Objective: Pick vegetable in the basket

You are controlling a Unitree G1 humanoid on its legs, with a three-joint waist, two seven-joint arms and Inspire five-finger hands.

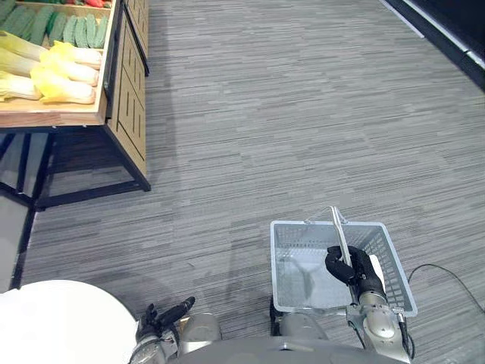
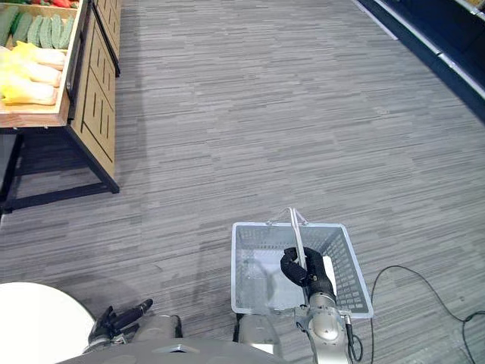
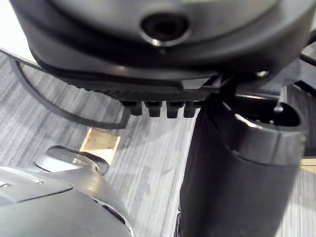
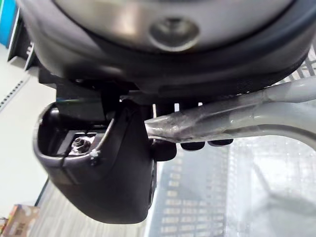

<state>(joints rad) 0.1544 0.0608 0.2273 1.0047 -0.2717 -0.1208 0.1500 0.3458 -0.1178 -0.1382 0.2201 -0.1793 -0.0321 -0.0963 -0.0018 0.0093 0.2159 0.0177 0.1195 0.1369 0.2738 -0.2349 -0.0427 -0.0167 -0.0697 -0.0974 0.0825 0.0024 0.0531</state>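
Cucumbers point(image 1: 72, 30) lie side by side in a green row at the far left, in the tray top of a wooden bench point(image 1: 129, 98) that stands on dark metal legs. Just nearer than them in the same tray lie pale leafy vegetables point(image 1: 53, 72), long, white at one end and yellow at the other, stacked across each other. Something red shows at the tray's far edge, too small to name.

Well apart from the bench, at the near right, hangs a pale grey mesh basket point(image 1: 273, 265) over the grey plank-patterned floor point(image 1: 288, 114). Its two handles point(image 1: 339, 231) are swung up and meet over the middle of the basket. The right hand point(image 1: 350, 267) is clenched round them, about midway along. In the right wrist view the handles point(image 4: 237, 118) look wrapped together in clear film, the fingertips point(image 4: 192, 145) hook under them and the thumb point(image 4: 108, 163) closes in from the other side. The vegetables are all on the bench, far from the basket.

The left hand point(image 1: 161, 318) hangs low at the near left, close to the robot, its fingers loosely straight and holding nothing. Beside it, at the near left corner, is a white round surface point(image 1: 61, 318). A dark fixture point(image 2: 432, 45) runs along the far right.
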